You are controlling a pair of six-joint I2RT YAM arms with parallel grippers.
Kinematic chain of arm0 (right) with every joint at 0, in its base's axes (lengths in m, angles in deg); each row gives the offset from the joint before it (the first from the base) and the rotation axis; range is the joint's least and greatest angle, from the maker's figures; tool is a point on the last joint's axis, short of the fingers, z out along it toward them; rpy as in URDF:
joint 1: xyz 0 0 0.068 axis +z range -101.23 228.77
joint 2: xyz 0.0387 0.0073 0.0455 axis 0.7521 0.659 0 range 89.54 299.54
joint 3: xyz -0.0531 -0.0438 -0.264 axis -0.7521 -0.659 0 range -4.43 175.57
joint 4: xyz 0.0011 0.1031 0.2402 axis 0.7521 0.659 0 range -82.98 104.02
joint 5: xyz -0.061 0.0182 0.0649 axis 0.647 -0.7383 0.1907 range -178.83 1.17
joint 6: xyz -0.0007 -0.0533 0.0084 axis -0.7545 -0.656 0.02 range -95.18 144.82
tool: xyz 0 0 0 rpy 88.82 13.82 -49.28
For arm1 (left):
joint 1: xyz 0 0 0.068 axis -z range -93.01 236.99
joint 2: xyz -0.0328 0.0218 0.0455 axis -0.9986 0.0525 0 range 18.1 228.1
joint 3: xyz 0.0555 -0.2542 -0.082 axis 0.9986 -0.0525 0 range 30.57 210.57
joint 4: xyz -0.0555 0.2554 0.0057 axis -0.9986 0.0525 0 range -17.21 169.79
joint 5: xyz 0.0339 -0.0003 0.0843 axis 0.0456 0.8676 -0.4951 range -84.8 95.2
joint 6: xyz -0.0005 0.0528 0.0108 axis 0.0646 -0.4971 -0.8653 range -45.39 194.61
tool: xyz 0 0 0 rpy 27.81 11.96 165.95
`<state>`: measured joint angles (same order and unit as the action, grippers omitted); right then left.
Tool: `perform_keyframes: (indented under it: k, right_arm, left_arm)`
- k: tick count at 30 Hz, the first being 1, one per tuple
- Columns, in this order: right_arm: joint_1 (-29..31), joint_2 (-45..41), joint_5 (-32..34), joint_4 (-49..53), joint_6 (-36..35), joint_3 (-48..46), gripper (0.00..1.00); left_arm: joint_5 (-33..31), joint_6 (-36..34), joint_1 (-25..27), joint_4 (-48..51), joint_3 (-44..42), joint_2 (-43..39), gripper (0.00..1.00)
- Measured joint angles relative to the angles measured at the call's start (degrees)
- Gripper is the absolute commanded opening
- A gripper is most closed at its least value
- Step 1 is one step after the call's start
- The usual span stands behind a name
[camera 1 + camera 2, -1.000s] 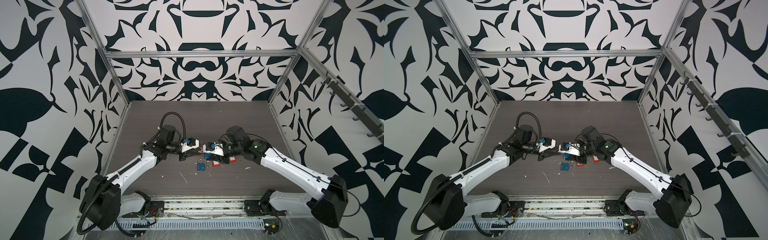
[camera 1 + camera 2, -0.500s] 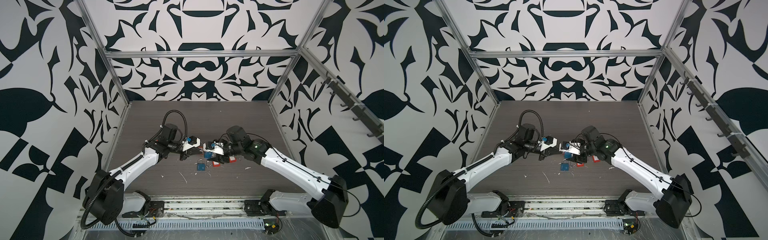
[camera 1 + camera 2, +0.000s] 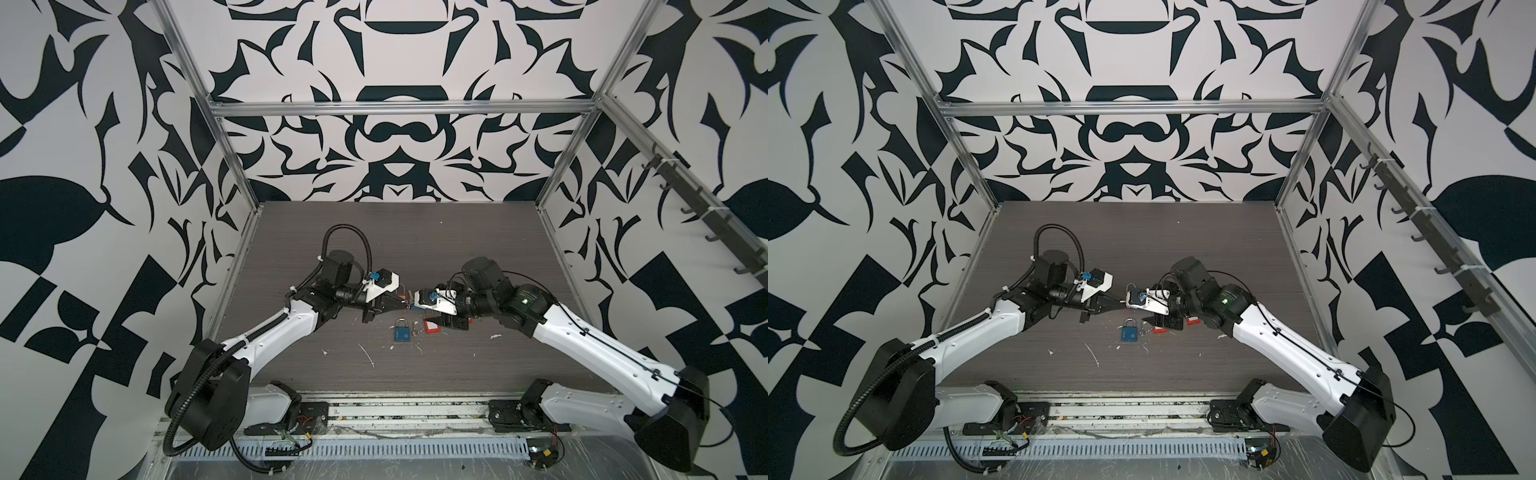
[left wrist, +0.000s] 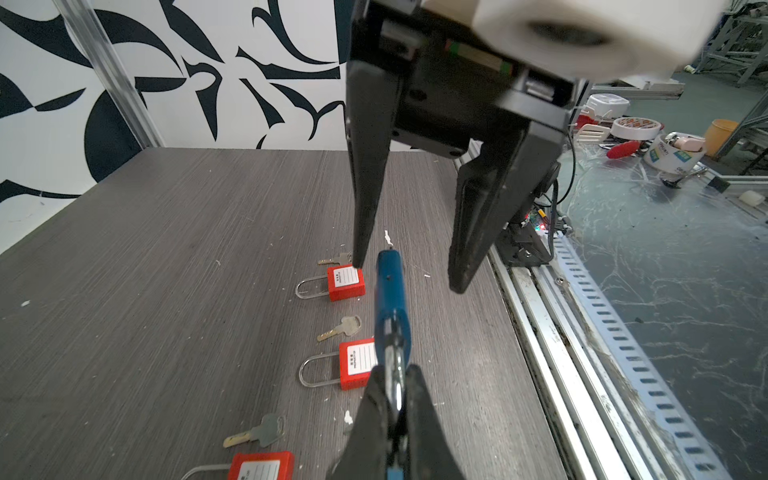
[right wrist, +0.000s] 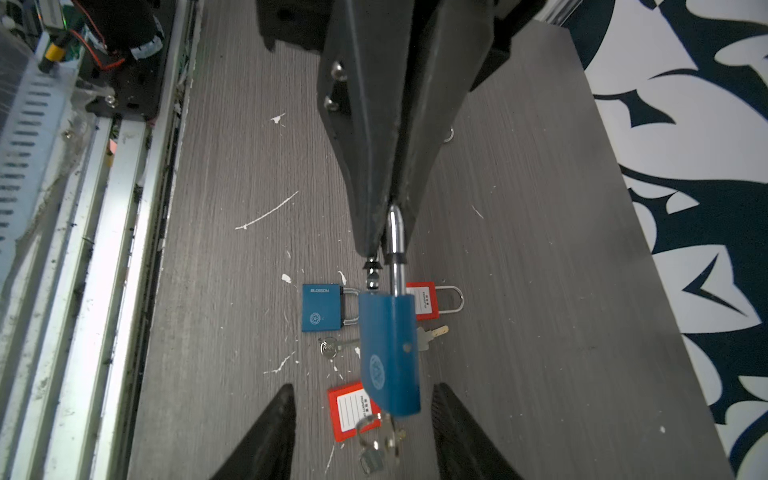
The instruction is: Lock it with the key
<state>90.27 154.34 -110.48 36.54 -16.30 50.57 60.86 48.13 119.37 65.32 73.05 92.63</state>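
Red padlocks [image 4: 345,282], loose keys [image 4: 343,328] and a second blue padlock [image 5: 322,307] lie on the table below. The left gripper [image 5: 386,237] pinches the shackle [image 5: 397,270] of the raised blue padlock [image 5: 388,353]; the right gripper [image 4: 407,276] stands parted around its body.

White arm shells [image 3: 266,336] between black joints [image 3: 216,399], with one ribbed black hose [image 3: 345,227] (left arm only).

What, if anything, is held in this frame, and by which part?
The left tool holds the raised blue padlock by its steel shackle. The right tool stands open on either side of its body, holding nothing.
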Motion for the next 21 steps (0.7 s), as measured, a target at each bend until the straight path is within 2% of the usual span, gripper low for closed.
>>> perform_keyframes:
  k: [2, 6, 10, 16, 21]
  right_arm:
    - [0.00, 0.74, -0.09, -0.04, -0.48, 0.00, 0.42]
    - [0.00, 2.34, -0.42, -0.02, -0.79, 0.02, 0.35]
    - [0.00, 2.86, -0.76, 0.02, -1.38, 0.02, 0.23]
    - [-0.09, 2.89, -2.43, 1.42, -1.46, 0.79, 0.20]
    - [-0.04, 2.89, -4.20, 2.45, -1.20, 1.11, 0.29]
  left_arm:
    - [0.24, 0.35, 0.70, -0.79, 0.00, 0.00, 0.00]
    - [0.79, 0.81, 1.44, -1.44, 0.00, 0.00, 0.00]
    - [0.96, 1.03, 1.66, -1.60, -0.02, -0.98, 0.00]
    - [1.57, 1.03, 1.77, -1.79, -0.28, -2.08, 0.00]
    - [1.95, 1.03, 2.16, -2.05, -0.52, -2.14, 0.00]
